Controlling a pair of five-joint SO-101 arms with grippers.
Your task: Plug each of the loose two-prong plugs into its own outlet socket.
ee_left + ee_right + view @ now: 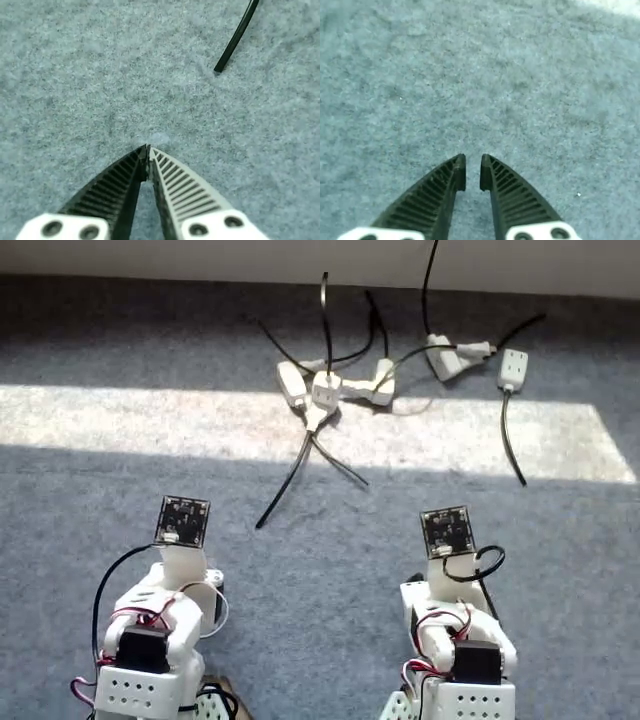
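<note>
While both arms are waiting at the near edge of the grey carpet (90, 490), the tangle of white two-prong plugs and socket blocks on black cables (325, 390) is lying well ahead, roughly midway between them. A second white plug-and-socket pair (440, 358) is stretching crosswise, nearer the right gripper (472, 167), whose fingers are sitting slightly parted and empty. The left gripper (148, 150) is pinching closed on nothing.

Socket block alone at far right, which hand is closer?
Right. The right hand is on the near side of the socket block, slightly left; the left hand is much farther left.
</note>
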